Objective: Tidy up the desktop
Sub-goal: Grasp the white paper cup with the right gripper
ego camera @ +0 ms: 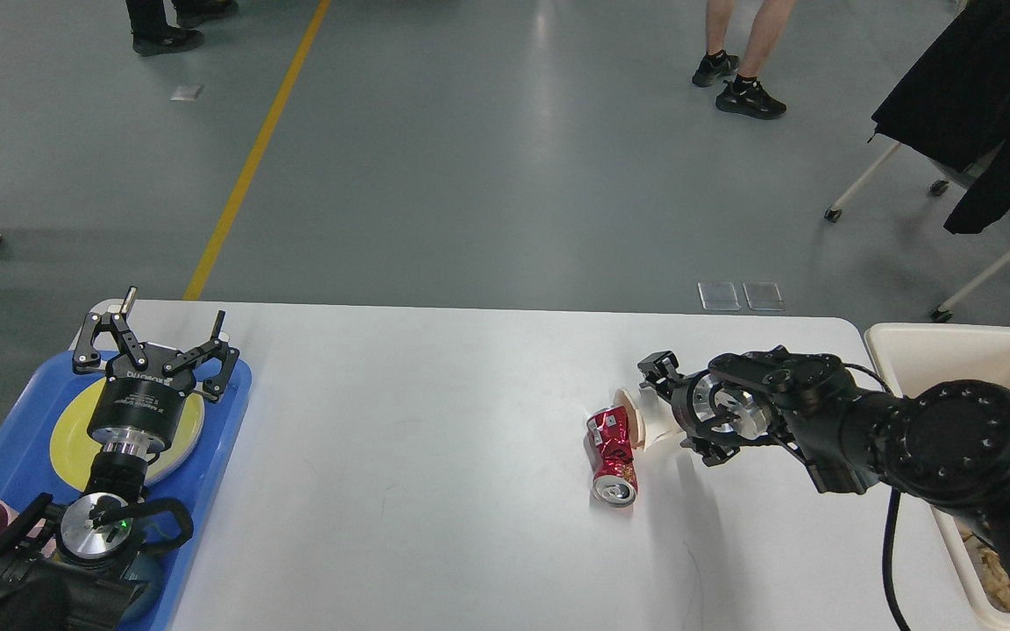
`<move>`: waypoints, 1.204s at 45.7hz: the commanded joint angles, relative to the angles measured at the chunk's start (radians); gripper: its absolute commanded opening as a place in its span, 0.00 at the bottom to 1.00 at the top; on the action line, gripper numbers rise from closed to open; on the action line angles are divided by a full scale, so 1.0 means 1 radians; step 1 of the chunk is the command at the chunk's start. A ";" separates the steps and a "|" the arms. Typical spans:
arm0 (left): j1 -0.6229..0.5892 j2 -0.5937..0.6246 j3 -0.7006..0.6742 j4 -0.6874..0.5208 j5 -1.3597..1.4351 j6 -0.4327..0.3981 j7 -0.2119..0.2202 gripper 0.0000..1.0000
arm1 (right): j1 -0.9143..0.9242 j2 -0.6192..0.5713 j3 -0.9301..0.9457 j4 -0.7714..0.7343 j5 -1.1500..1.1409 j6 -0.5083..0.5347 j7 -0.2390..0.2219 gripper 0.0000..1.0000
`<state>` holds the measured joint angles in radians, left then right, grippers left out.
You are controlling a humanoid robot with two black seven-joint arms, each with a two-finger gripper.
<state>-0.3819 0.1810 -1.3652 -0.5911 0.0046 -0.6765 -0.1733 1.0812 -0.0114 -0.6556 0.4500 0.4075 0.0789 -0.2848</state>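
Worktop, smooth, white, round-cornered, is filling the view above glossy grey flooring. Left gripper is hanging spread over a blue tray; right gripper is straddling a paper cup, closure unclear, near the right edge.

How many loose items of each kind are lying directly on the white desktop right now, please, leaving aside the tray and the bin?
Crushed red cans: 1, the red can
White paper cups: 1, the paper cup, on its side against the can, with the right gripper around it
Total on the desktop: 2
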 commanded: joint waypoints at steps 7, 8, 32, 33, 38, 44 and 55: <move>0.000 0.000 0.000 0.001 0.000 0.000 0.000 0.97 | -0.032 0.024 0.004 -0.073 -0.001 0.001 0.006 1.00; 0.000 0.000 0.000 0.001 0.000 0.000 0.000 0.97 | -0.035 0.025 0.004 -0.076 -0.001 0.001 0.007 1.00; 0.000 0.000 0.000 -0.001 0.000 0.000 0.000 0.97 | -0.066 0.054 0.005 -0.116 -0.044 -0.007 0.007 0.93; 0.000 0.000 0.000 0.001 0.000 0.000 0.000 0.97 | -0.066 0.051 0.005 -0.114 -0.045 -0.007 0.007 0.90; 0.000 0.000 0.000 0.001 0.000 0.000 0.000 0.97 | -0.066 0.044 0.005 -0.113 -0.045 -0.007 0.006 0.76; 0.000 0.000 0.000 -0.001 0.000 0.000 0.000 0.97 | -0.064 0.041 0.004 -0.111 -0.047 -0.007 0.004 0.63; 0.000 0.000 0.000 0.001 0.000 0.000 0.000 0.97 | -0.063 0.038 0.007 -0.094 -0.093 -0.002 -0.002 0.08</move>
<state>-0.3822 0.1810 -1.3652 -0.5912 0.0046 -0.6764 -0.1733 1.0174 0.0293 -0.6504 0.3475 0.3312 0.0721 -0.2833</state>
